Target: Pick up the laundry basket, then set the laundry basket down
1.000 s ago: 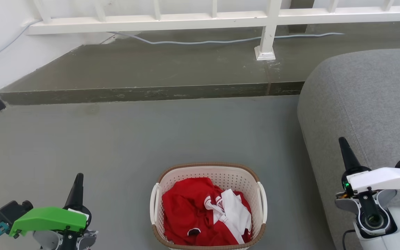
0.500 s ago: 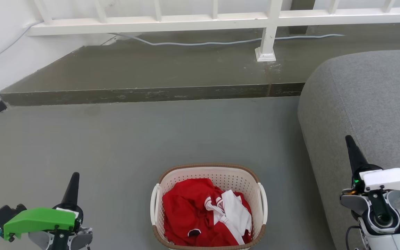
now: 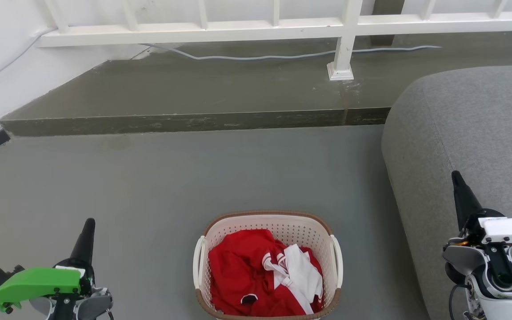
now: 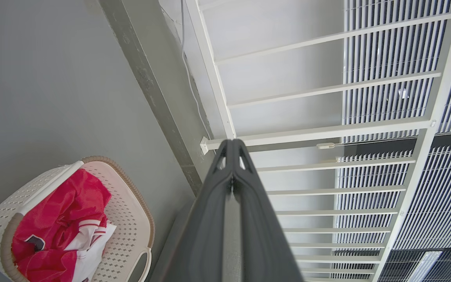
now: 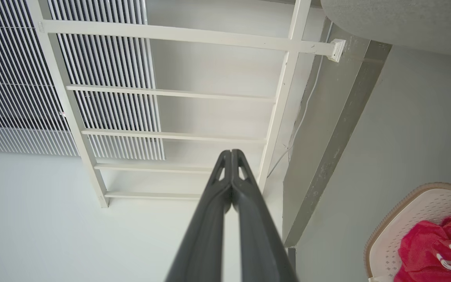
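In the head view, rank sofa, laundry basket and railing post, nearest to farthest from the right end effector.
1. Grey sofa, right alongside the right end effector.
2. Laundry basket, on the floor to its left.
3. White railing post, far back on the raised step.

We see the cream perforated plastic laundry basket (image 3: 292, 228) on the grey floor (image 3: 194, 178) between our left gripper (image 3: 89, 221) and right gripper (image 3: 455, 174), red-and-white clothes (image 3: 247, 271) in it, a grey fabric sofa (image 3: 460, 124) at its right, a raised concrete step (image 3: 194, 89) behind.

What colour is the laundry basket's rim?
Brown on the laundry basket; head view shows it best.
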Motion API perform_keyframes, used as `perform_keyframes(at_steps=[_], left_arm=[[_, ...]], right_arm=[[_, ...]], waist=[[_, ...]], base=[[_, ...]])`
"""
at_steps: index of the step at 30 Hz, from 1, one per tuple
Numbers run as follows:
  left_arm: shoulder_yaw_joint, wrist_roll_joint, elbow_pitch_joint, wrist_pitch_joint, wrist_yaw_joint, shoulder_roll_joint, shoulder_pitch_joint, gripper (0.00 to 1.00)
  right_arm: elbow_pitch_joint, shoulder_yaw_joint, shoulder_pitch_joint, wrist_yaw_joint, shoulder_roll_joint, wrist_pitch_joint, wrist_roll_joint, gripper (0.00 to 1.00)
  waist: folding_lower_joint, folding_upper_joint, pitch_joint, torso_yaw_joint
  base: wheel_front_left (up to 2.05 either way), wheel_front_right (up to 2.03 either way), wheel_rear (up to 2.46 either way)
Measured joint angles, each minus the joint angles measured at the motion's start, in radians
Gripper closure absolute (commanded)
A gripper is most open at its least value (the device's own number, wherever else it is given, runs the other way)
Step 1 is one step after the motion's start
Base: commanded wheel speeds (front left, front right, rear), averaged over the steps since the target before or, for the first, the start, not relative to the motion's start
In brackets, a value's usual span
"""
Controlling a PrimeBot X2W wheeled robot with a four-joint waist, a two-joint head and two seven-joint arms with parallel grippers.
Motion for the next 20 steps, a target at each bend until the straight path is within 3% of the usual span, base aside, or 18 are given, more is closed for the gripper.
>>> perform_keyframes(at_steps=[11, 20], left_arm=[[0.030, -0.114, -0.002, 0.034, -0.004, -0.006, -0.003, 1.00], [0.032, -0.115, -0.003, 0.034, -0.004, -0.007, -0.004, 1.00]], right_arm=[[-0.006, -0.041, 0.000, 0.009, 0.012, 0.031, 0.116, 1.00], [-0.007, -0.043, 0.000, 0.010, 0.014, 0.031, 0.118, 1.00]], waist=[[0.0000, 0.0000, -0.003, 0.001], [0.0000, 0.0000, -0.003, 0.001]], base=[[0.00, 0.00, 0.00], [0.00, 0.00, 0.00]])
